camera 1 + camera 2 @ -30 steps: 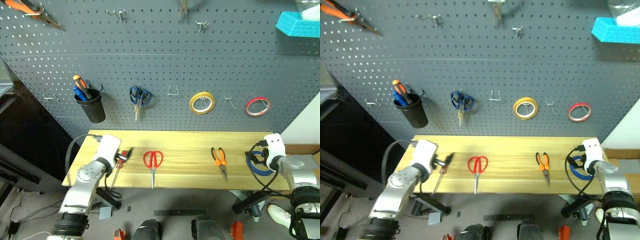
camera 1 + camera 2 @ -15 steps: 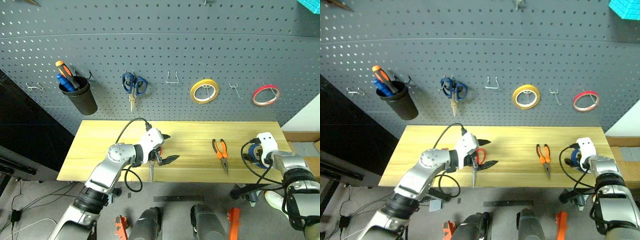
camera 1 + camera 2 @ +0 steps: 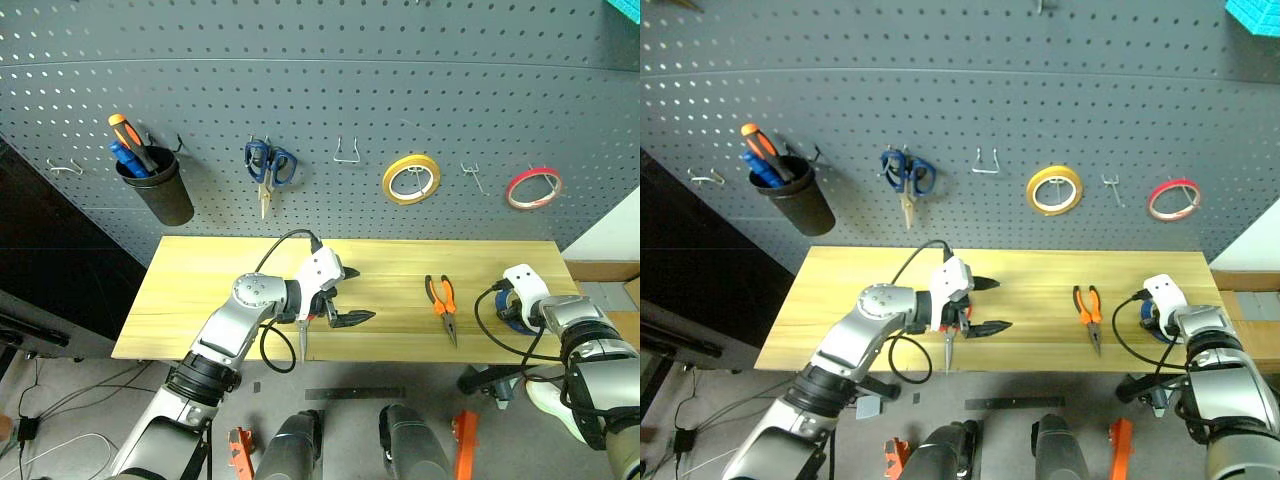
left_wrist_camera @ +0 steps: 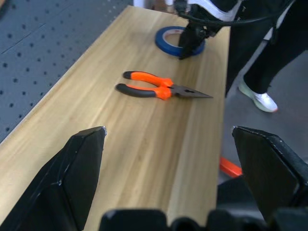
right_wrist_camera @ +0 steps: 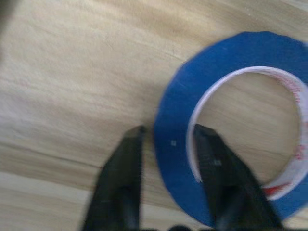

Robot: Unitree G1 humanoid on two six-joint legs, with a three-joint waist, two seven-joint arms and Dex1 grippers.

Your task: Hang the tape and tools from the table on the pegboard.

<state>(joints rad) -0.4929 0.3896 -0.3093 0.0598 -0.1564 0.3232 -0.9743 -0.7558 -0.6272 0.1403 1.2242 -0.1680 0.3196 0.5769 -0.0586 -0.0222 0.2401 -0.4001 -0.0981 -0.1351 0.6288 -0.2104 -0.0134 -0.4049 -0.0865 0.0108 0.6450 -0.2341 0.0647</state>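
Blue tape (image 5: 231, 139) lies flat at the right end of the tabletop (image 3: 200, 290), and we see the right jaws (image 5: 168, 139) open astride its band, one finger (image 5: 126, 159) outside the ring and the other inside it. Our left jaws (image 3: 352, 297) stand wide apart above the middle of the tabletop, holding nothing, just beside the red-looped scissors (image 3: 303, 335), whose blades point toward the front edge under the left wrist.

Between the two jaws lie the pliers (image 3: 441, 305) with orange-and-black handles, nose toward the front edge, well apart from the left jaws and nearer the tape.

We count one blue tape ring, one pair of pliers and one pair of red scissors on the tabletop. We cannot make out the screwdriver.

On the pegboard (image 3: 320, 110) behind hang one pair of blue-looped scissors (image 3: 268, 170), one yellow tape ring (image 3: 410, 179) and one red tape ring (image 3: 534, 188), with a black cup (image 3: 160, 185) of tool handles at the left. Bare hooks stand between them. Cables loop off both wrists.
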